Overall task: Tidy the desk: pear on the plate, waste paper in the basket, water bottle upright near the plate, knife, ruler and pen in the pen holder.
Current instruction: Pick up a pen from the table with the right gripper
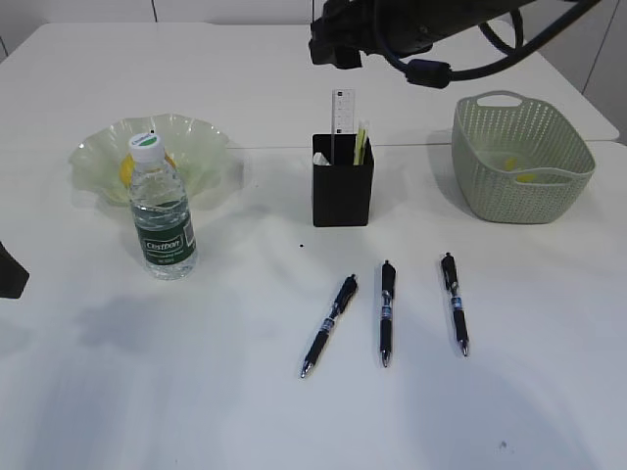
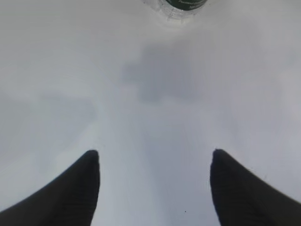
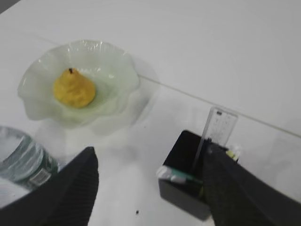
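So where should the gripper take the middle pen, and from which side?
Grip the middle pen at mid-barrel, coming straight down from above. It lies flat on the desk, pointing nearly toward the camera, so the jaws should close across it from left and right; both neighbouring pens lie clear.

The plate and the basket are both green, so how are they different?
The plate is shallow, see-through and wavy-rimmed; the basket is a deep tub with holey sides and handles. The plate holds the pear; the basket holds a small yellow wad. The plate sits left of the pen holder, the basket right. Both are pale green and rest on the desk.
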